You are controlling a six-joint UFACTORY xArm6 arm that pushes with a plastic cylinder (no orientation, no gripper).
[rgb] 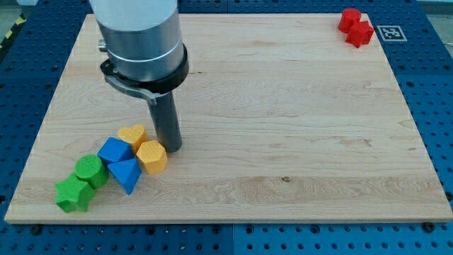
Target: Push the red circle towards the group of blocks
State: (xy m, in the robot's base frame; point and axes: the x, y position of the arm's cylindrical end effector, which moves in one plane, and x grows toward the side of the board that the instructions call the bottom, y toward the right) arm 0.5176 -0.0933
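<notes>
At the view's lower left, our tip [170,147] rests on the wooden board [283,127], the dark rod rising straight up into the wide grey and black cylinder of the arm [138,35]. We carry no jaws, so nothing is held; the rod only touches the board surface.

Just beside our tip, on its left, sits the yellow hexagon-like block [151,156], so close that we cannot tell whether they touch. Above that block and left of the rod lies the yellow heart-shaped block [132,134]. Further left and lower, the blue block [115,151] with flat faces sits against the blue triangle [127,174], which lies under the yellow hexagon's left edge. Beyond these, toward the board's lower left corner, we see the green circle [90,170], and touching it below, the green star-like block [73,194]. These 6 blocks form 1 loose cluster running diagonally.

Well apart from all this, at the view's top right corner of the board, stand 2 red blocks pressed together: the upper red block [349,19] and the lower red block [360,33]. Their shapes are too small for us to make out, so we cannot say which is the red circle. Beside them, on the blue perforated table [432,78], lies a black and white marker tag [390,32].
</notes>
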